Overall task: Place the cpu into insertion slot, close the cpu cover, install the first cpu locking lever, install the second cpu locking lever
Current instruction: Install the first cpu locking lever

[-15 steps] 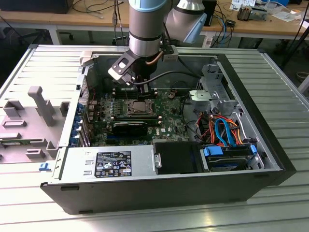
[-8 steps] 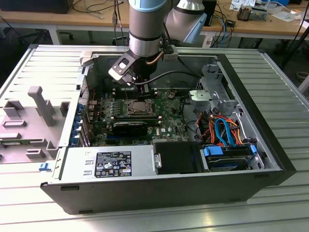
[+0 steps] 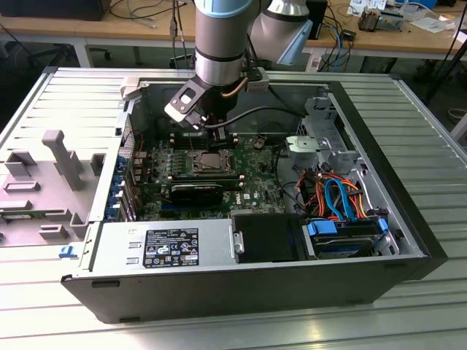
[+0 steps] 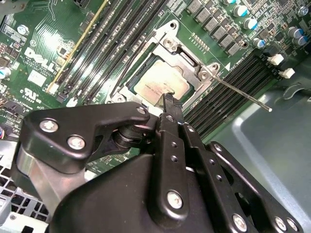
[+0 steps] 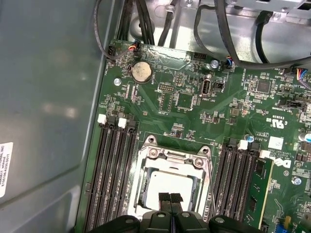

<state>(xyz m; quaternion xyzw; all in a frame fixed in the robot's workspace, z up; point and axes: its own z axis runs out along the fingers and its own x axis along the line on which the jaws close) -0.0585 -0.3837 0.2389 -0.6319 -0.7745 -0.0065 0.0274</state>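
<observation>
The cpu (image 5: 167,184) (image 4: 156,81) lies flat in the insertion slot (image 3: 208,162) of the green motherboard, its dull silver top showing through the window of the cpu cover (image 5: 171,158) (image 4: 187,53). The cover lies down around the chip. My gripper (image 5: 170,198) (image 4: 167,99) is shut, its two black fingertips pressed together with nothing between them, right at the near edge of the chip and cover. One thin metal locking lever (image 4: 243,94) sticks out free from the socket corner over the memory slots. In the exterior view the arm's wrist stands directly over the socket.
Long black memory slots (image 5: 114,174) flank the socket on both sides. The grey case wall (image 5: 48,97) rises close beside the board. Black cables (image 5: 218,39) run along the board's far edge. The power supply (image 3: 168,244) and the drive bay with coloured cables (image 3: 343,197) fill the case's near side.
</observation>
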